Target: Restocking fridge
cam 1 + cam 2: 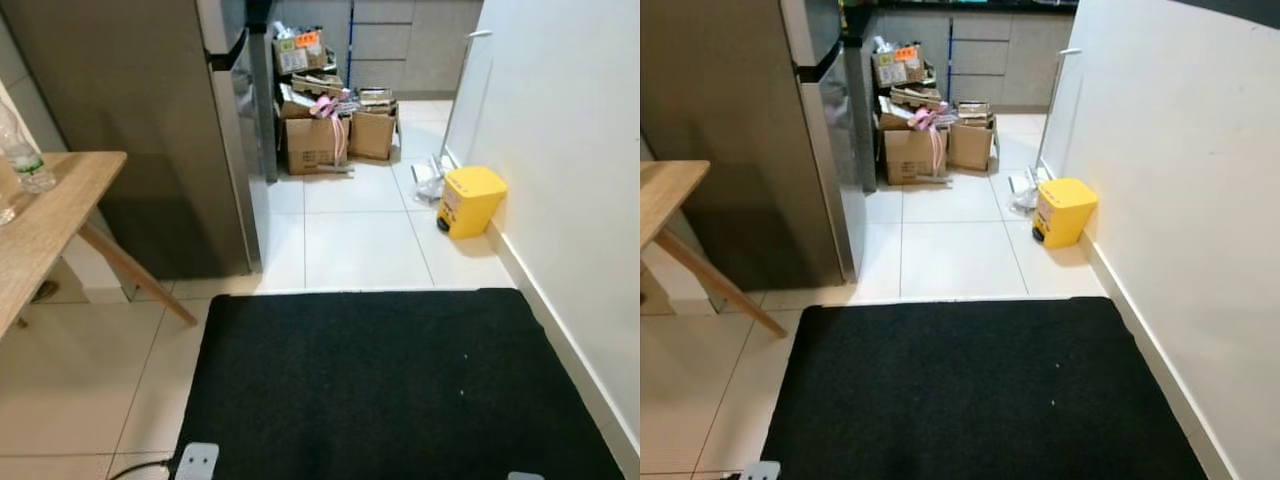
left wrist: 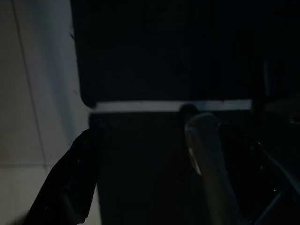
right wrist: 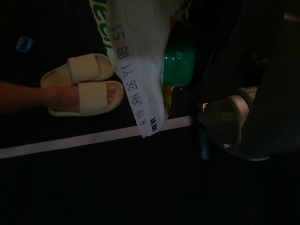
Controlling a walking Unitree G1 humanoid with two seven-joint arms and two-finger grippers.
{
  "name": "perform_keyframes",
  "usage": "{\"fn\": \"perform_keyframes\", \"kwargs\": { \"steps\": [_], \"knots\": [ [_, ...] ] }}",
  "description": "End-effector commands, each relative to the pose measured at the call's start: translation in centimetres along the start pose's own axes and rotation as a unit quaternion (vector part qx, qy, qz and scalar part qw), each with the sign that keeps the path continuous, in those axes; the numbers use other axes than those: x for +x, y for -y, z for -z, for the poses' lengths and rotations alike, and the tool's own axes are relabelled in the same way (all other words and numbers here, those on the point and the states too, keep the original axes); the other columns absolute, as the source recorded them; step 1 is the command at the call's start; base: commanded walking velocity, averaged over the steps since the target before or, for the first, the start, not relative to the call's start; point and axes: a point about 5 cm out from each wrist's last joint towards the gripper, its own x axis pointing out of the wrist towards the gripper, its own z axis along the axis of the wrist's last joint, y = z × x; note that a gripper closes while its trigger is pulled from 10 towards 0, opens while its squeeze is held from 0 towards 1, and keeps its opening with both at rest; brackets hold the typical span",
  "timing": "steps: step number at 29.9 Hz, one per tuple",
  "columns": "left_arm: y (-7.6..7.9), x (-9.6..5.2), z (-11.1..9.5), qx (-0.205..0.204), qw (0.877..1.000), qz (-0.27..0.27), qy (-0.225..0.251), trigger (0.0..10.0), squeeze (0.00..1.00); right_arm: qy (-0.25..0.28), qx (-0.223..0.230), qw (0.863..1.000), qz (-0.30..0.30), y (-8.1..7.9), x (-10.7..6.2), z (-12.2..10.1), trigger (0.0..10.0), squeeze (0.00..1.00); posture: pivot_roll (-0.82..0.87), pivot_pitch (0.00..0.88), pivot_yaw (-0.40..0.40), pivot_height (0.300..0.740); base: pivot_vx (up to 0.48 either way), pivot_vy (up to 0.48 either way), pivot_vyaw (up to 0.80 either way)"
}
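- Grey fridge (image 1: 130,120) is seen ahead-left, door shut, beyond black mat (image 1: 390,380).
- White printed packet (image 3: 136,61) is held clamped in right hand; judged light, soft, crinkly; best gripped mid-body.
- Left hand (image 2: 140,173) hangs apart, unladen.

Black mat (image 1: 400,385) on tile floor, yellow bin (image 1: 468,200) by wall, cardboard boxes (image 1: 325,135) at back, wooden table (image 1: 45,225) w/ bottle (image 1: 22,150)
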Motion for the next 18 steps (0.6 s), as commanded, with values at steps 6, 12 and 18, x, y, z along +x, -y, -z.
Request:
{"fn": "perform_keyframes", "kwargs": {
  "steps": [6,12,18],
  "knots": [
    [0.21,0.01,0.28,-0.013,1.000,0.001,-0.007,10.0,0.00,0.002,-0.009,1.000,-0.004,0.01,0.00,-0.07,10.0,0.00,-0.03,0.000,-0.011,0.740,0.000,0.000,-0.13],
    [0.03,-0.01,0.25,-0.016,1.000,0.000,-0.007,10.0,0.00,0.000,-0.007,1.000,-0.009,-0.25,0.02,-0.04,10.0,0.00,-0.03,0.000,-0.008,0.740,0.000,0.000,-0.80],
    [-0.29,-0.06,0.26,-0.017,1.000,-0.003,-0.007,10.0,0.00,0.000,-0.009,1.000,-0.011,-0.34,0.03,-0.04,10.0,0.00,-0.03,0.000,-0.006,0.740,0.000,0.000,-0.80]
  ]
}}
